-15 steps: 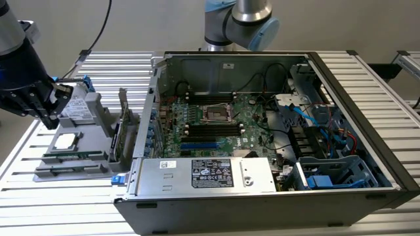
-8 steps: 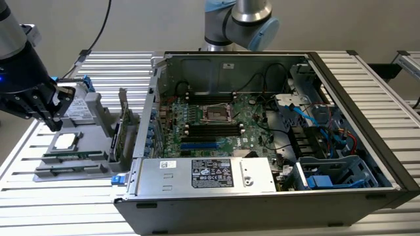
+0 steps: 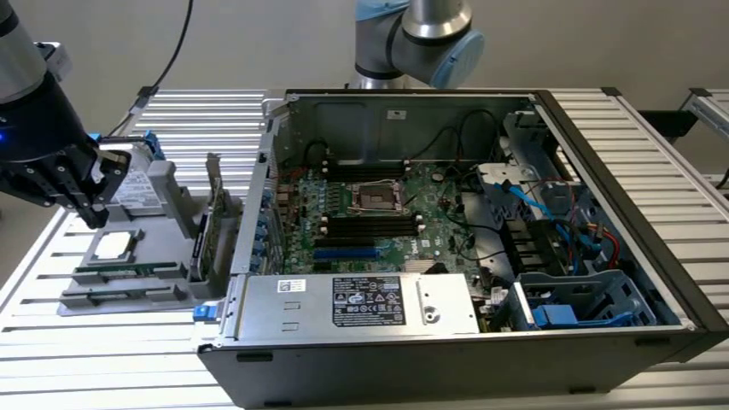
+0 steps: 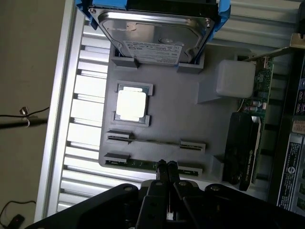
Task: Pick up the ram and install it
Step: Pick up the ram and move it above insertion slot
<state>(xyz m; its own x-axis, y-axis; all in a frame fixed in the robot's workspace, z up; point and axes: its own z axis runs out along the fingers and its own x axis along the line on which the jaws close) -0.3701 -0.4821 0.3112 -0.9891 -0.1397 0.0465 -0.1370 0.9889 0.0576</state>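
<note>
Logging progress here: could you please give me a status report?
Claw shut, poised above the ram stick. Stick lies in the gray tray, ungripped. Nothing between them.

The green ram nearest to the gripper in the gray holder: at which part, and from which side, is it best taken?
Probably the middle of the ram, from straight above, closing across its flat faces. It seems to stand on its long edge in the gray holder, and end brackets cover both ends, so only the middle span is free.
</note>
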